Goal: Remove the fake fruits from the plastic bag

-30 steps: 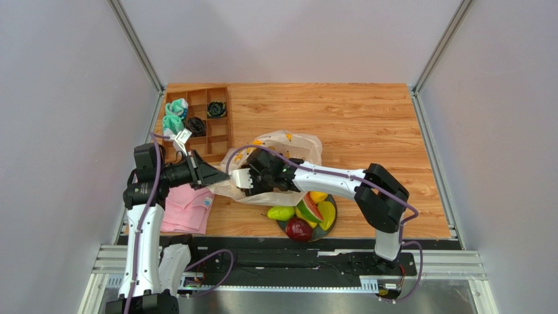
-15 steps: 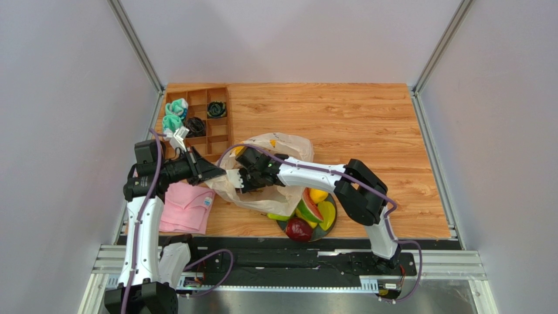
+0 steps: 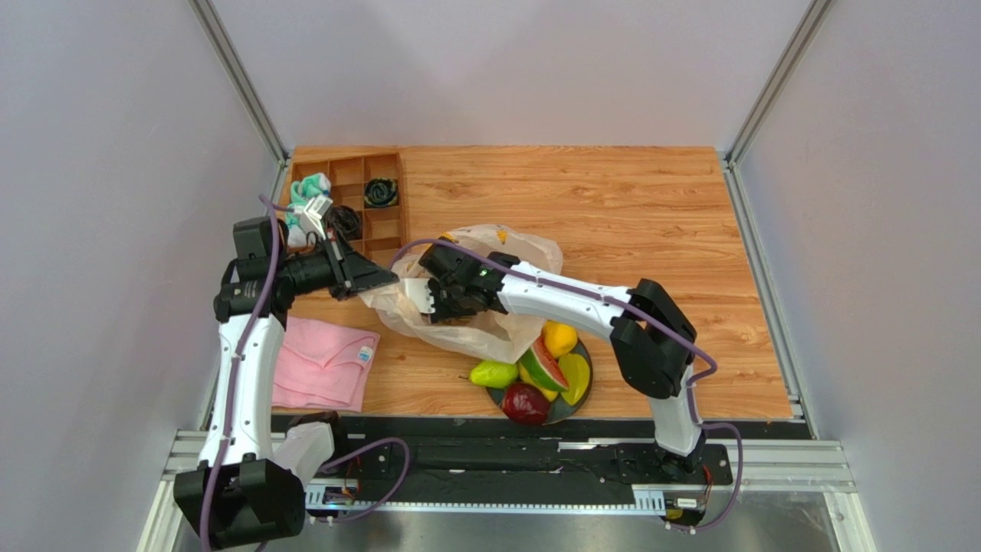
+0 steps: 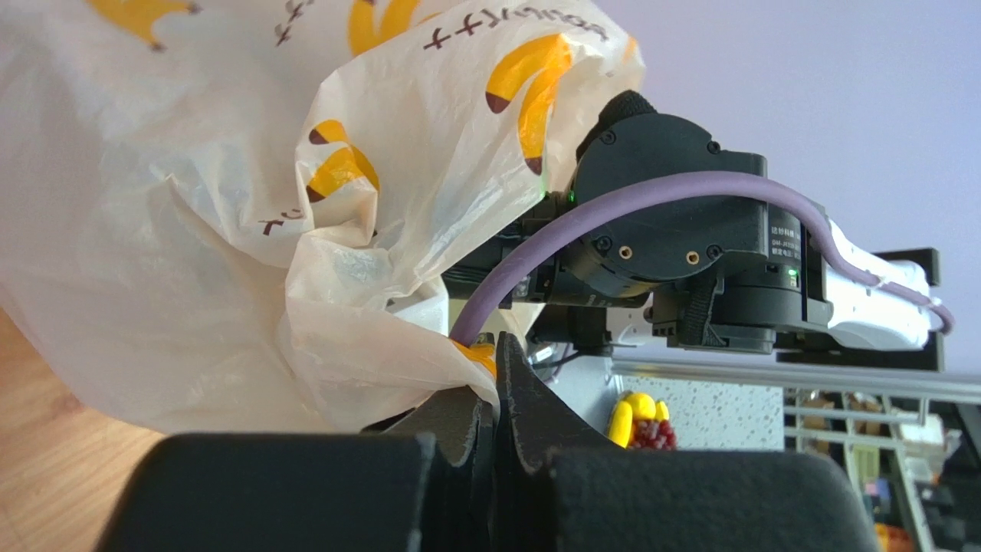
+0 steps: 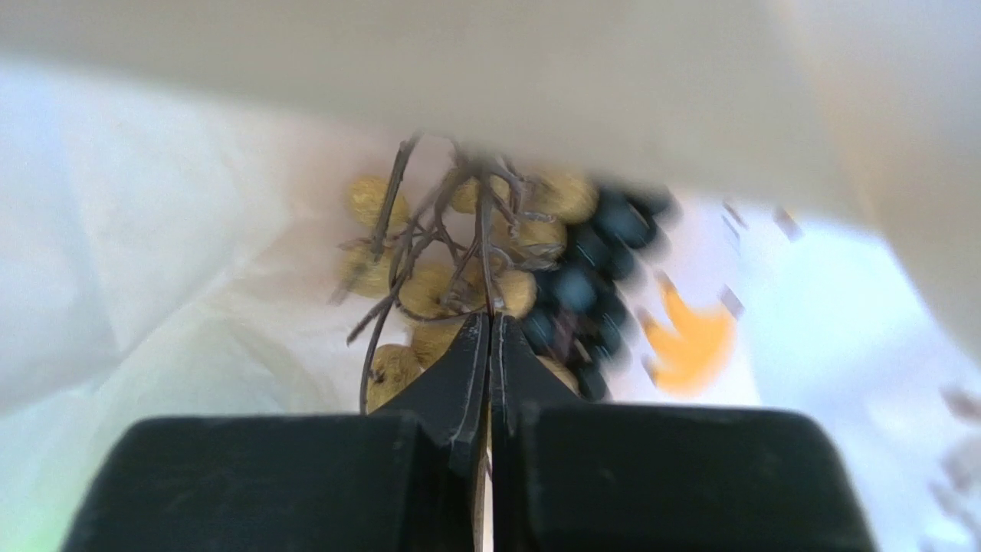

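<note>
1. The crinkly cream plastic bag printed with yellow bananas (image 3: 497, 336) lay mid-table, beside the dark round plate (image 3: 584, 397).
2. My left claw (image 4: 495, 380) was clamped on the bag's rim.
3. My right claw (image 5: 489, 328) sat inside the bag, its fingers pinched together on the brown stem of the pale yellow grape bunch (image 5: 426, 288).
4. The dark purple grape bunch (image 5: 587, 270) lay against the pale one, inside the bag.
5. The plate held the glossy green pear (image 3: 493, 374) and dark red apple (image 3: 525, 403).

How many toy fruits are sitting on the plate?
6: green pear at the left edge, watermelon slice in the middle, another yellow fruit partly hidden under it, lemon at the far side, yellow mango on the right, dark red apple nearest. The plastic bag may hide more.
</note>
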`<move>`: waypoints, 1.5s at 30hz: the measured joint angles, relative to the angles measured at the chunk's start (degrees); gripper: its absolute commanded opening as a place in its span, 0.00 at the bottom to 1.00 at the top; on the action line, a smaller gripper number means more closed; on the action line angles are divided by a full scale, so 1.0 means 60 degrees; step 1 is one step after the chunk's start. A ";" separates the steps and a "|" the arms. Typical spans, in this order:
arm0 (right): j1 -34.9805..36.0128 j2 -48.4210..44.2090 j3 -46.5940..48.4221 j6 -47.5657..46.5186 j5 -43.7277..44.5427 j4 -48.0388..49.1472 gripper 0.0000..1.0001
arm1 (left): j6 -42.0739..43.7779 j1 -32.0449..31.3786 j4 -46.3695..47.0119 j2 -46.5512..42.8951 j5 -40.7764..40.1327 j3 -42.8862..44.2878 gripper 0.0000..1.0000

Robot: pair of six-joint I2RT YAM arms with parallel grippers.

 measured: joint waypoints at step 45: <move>-0.1698 0.0361 0.2790 0.3162 -0.0259 -0.0656 0.00 | 0.2914 0.0718 -0.2087 0.2561 -0.3774 0.2550 0.00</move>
